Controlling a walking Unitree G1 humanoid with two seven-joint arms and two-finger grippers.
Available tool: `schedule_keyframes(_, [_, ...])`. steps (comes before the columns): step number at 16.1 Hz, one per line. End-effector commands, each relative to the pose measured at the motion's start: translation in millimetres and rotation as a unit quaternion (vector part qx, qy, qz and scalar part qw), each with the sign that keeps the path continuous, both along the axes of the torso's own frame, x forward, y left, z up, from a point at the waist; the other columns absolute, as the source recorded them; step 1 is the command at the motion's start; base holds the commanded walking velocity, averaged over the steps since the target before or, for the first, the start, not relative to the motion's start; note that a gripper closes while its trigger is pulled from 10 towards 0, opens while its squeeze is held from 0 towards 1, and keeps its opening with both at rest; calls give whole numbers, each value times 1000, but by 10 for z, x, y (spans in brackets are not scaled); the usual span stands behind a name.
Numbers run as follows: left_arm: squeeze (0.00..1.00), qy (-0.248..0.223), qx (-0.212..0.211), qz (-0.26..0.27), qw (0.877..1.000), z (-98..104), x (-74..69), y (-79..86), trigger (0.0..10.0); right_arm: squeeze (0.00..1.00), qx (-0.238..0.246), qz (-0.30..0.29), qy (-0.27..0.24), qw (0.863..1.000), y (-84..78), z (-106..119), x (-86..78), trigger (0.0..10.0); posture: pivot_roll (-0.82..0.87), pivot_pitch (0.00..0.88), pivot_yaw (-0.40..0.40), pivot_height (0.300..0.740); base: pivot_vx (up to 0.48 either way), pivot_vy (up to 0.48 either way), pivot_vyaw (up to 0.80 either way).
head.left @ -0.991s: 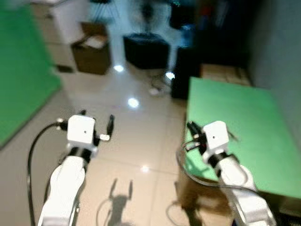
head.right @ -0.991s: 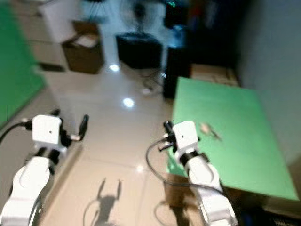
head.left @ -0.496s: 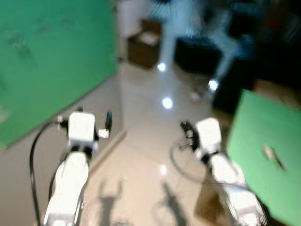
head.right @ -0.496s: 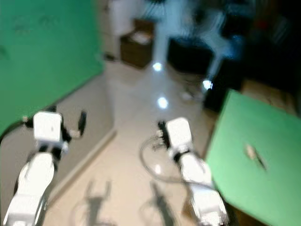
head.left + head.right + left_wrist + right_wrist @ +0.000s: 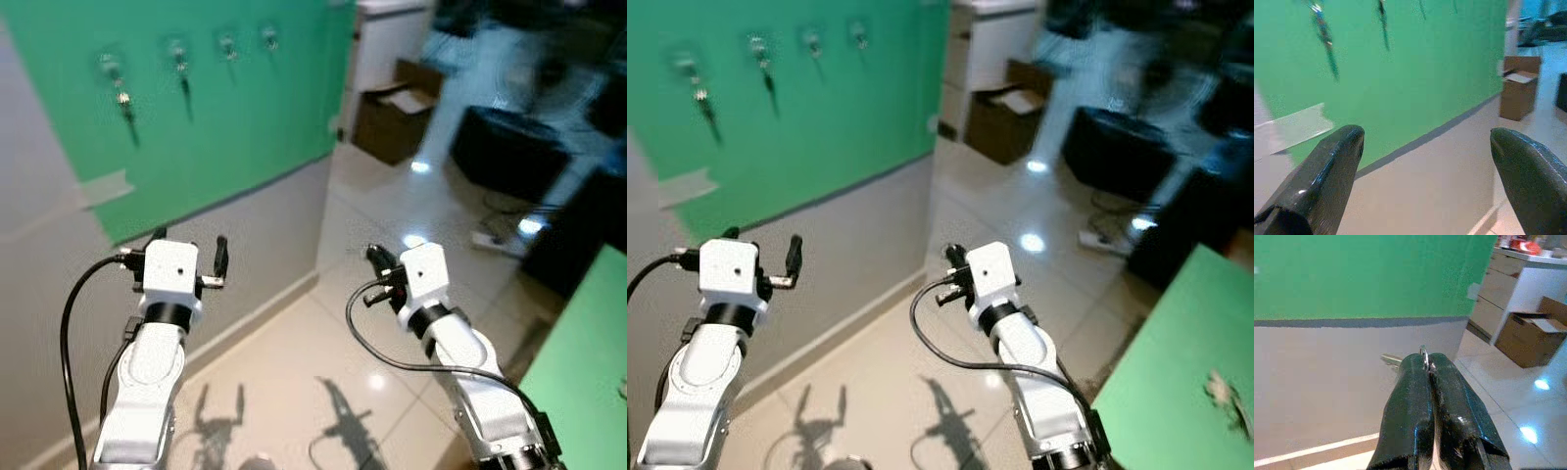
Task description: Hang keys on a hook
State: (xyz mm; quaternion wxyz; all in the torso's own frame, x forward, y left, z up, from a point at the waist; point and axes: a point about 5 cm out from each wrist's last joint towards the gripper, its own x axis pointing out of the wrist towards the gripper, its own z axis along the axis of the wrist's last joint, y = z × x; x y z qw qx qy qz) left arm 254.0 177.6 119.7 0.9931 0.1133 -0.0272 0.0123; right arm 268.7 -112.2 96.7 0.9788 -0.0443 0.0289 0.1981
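Pinching keys (image 5: 1423,354) in right pincer (image 5: 1428,363); left pincer (image 5: 1425,147) spread; hooks (image 5: 176,49) ahead

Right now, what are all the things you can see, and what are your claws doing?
Green wall panel: one, green, on the wall to the robot's left.
Small wall hooks: four, in a row high on the panel; the two on the left have things hanging from them.
Brown cardboard box: one, open, on the floor past the panel.
White cabinet: one, behind the box.
Green-topped table: one, on the right; something small lies on it.
Left claw: open, empty, facing the panel.
Right claw: shut on a silver key ring.
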Motion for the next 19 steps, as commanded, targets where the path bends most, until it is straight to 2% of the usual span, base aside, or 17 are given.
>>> schedule_keyframes(1, [0, -5, -2, -10, 1000, 18, 19, -79, 10000, 0, -9, -21, -5, 1000, -106, 13, 27, 10000, -11, 0, -38, 740, 0, -472, 800])
schedule_keyframes(4, [0, -8, -2, -12, 1000, 28, 34, -96, 10000, 0, -11, -30, -9, 999, -137, 21, 44, 10000, -16, 0, -30, 740, 0, -475, 800])
schedule_keyframes(6, [0, -5, -25, -6, 1000, 39, 59, -95, 10000, 0, -15, -45, -24, 999, -164, 63, 69, 10000, -20, 0, -30, 740, 0, 0, 709])
schedule_keyframes(10, [0, -26, -24, -27, 999, 103, 115, -105, 10000, 0, -23, -56, -24, 998, -175, 89, 103, 10000, -23, 0, -24, 740, 0, 0, 0])
schedule_keyframes(16, [0, -31, -30, -37, 998, 111, 131, -109, 10000, 0, -11, -58, -23, 998, -174, 99, 105, 10000, -24, 0, -26, 740, 330, 0, 0])
schedule_keyframes(19, [0, -33, -34, -39, 998, 110, 123, -100, 10000, 0, 20, -68, -7, 997, -200, 94, 120, 10000, -24, 0, -26, 740, 405, 0, 0])
